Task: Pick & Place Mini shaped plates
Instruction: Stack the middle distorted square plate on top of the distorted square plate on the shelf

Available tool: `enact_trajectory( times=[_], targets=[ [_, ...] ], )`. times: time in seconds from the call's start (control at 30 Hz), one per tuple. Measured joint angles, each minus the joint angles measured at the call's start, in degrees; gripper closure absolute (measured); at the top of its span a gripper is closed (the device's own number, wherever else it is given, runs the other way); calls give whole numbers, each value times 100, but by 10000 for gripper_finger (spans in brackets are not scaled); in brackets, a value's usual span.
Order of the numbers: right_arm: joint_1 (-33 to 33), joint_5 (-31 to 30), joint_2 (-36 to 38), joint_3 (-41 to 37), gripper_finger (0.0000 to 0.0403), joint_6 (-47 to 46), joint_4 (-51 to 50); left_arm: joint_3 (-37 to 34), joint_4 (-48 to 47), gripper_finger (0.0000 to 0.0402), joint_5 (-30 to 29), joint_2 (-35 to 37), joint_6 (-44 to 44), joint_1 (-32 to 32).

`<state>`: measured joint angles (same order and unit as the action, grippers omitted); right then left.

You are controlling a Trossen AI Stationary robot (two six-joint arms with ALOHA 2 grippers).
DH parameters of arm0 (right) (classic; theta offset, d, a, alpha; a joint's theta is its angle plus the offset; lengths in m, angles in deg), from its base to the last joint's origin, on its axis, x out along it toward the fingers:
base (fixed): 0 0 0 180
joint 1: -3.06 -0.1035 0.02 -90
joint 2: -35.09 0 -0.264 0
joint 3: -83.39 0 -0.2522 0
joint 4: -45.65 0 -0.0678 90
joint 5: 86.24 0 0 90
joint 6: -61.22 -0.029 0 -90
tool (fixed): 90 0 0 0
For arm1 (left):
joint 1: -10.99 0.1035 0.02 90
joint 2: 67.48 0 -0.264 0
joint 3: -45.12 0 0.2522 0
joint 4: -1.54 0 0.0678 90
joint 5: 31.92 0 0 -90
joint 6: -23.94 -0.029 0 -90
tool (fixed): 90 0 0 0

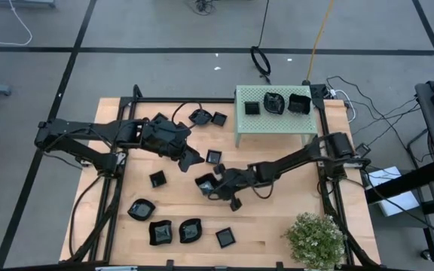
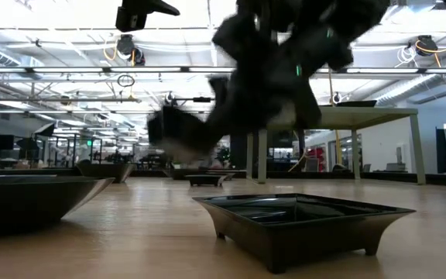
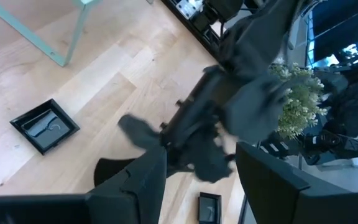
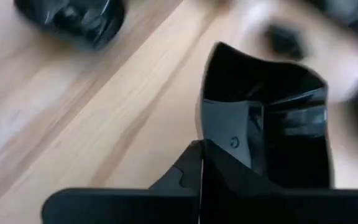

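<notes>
**Right gripper clamped on a square plate at table centre**

The right gripper (image 1: 211, 185) has its fingers closed on the rim of a square mini plate (image 4: 272, 118), near mid-table. The left gripper (image 1: 192, 159) hovers just beside it, fingers spread and empty. Other plates (image 1: 173, 232) lie scattered on the wooden table (image 1: 270, 226); three sit on the pale green box (image 1: 273, 124).

We see a light wood desk (image 1: 277, 226) with small black mini shaped plates (image 1: 161, 232) scattered loose on it, several near the front edge. A pale green perforated box (image 1: 273, 124) sits at the back right, a potted plant (image 1: 316, 239) front right.
</notes>
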<state>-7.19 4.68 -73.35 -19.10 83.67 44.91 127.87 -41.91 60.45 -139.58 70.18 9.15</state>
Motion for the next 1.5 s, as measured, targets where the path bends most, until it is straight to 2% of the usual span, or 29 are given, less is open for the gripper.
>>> enact_trajectory(
  times=[0.2,0.37,0.5,0.63,0.77,1.07,1.23,1.37,1.5],
  targets=[
    [99,-1162,1160,0,402,595,-596,0,-2,204,4,0,0,0],
    [454,-3115,2141,0,402,876,-1437,0,0,204,-76,0,-3,0],
    [1037,-3604,2967,0,402,358,-2417,0,2,204,-321,0,-261,0],
    [1713,-3633,3743,0,402,-320,-3567,0,2,204,-571,0,-705,0],
    [2327,-3565,4447,0,403,-328,-4651,0,2,204,-595,0,-1106,41],
    [3820,-2300,5629,0,403,-3,-6688,0,0,204,-594,0,-1539,247],
    [4545,-2000,5718,0,403,257,-7020,0,0,204,-595,0,-1766,399],
    [4946,-1610,5557,-135,403,888,-6920,0,-2,204,-594,0,-1742,501],
    [5213,-1564,5324,-325,403,1404,-6720,0,-2,204,-595,0,-1727,520]
  ],
)
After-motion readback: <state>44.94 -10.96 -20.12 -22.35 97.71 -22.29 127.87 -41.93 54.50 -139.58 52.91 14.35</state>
